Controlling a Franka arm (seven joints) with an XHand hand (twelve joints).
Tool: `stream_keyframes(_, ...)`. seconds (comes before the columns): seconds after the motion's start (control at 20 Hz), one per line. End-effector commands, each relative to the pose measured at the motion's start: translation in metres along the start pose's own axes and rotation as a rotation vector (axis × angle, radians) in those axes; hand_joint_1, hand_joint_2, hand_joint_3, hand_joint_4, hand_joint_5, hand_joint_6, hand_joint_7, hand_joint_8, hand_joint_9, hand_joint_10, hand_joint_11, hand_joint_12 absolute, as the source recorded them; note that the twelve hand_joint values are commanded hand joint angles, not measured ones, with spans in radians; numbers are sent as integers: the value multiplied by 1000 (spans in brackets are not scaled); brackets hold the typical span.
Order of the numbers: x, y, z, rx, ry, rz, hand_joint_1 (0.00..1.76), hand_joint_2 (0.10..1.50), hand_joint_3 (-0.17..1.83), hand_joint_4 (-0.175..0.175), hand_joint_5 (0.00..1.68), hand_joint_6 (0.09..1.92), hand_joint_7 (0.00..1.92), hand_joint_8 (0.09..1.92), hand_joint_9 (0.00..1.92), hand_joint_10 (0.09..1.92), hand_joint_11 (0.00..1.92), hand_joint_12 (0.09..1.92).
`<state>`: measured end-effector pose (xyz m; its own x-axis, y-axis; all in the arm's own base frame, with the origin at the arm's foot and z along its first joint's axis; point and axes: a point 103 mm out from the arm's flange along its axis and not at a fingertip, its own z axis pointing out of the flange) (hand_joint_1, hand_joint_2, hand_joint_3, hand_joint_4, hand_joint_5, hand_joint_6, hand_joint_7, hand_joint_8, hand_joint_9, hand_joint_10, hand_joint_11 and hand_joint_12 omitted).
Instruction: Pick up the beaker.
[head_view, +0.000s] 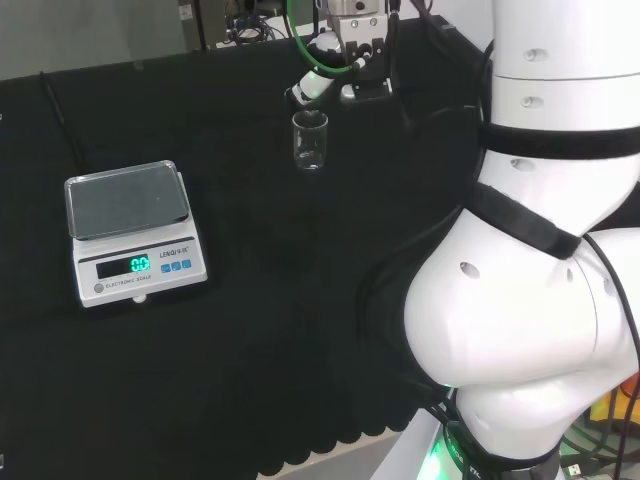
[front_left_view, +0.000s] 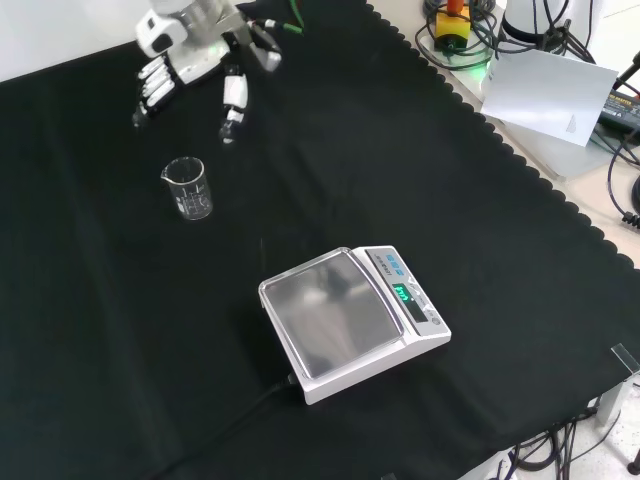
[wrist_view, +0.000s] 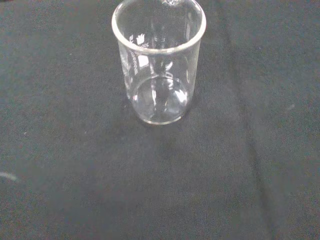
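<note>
A small clear glass beaker (head_view: 310, 141) stands upright on the black cloth, looking empty. In the front view the beaker (front_left_view: 188, 187) sits just below the black and white hand (front_left_view: 190, 62), which hovers above and behind it with a clear gap. The fingers (front_left_view: 232, 95) hang straight and spread, holding nothing. In the head view the hand (head_view: 312, 86) is just beyond the beaker, near the cloth's far edge. The wrist view has the beaker (wrist_view: 158, 62) close and large, with its white markings showing.
A white electronic scale (head_view: 130, 232) with a lit display stands left of the beaker in the head view; in the front view the scale (front_left_view: 352, 317) is nearer the camera. The arm's white links (head_view: 540, 250) stand at the head view's right.
</note>
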<state>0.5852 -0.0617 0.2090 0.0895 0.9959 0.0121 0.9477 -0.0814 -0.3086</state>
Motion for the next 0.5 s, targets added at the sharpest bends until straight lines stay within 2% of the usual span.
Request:
stream_keyframes(0.05, 0, 43, 20, 31, -14, -12, 540, 686, 248, -1, 110, 87, 64, 695, 186, 841, 0, 1374)
stream_keyframes(0.5, 6, 54, 49, 89, -18, -17, 539, 687, 245, -1, 113, 87, 65, 696, 183, 844, 0, 1371)
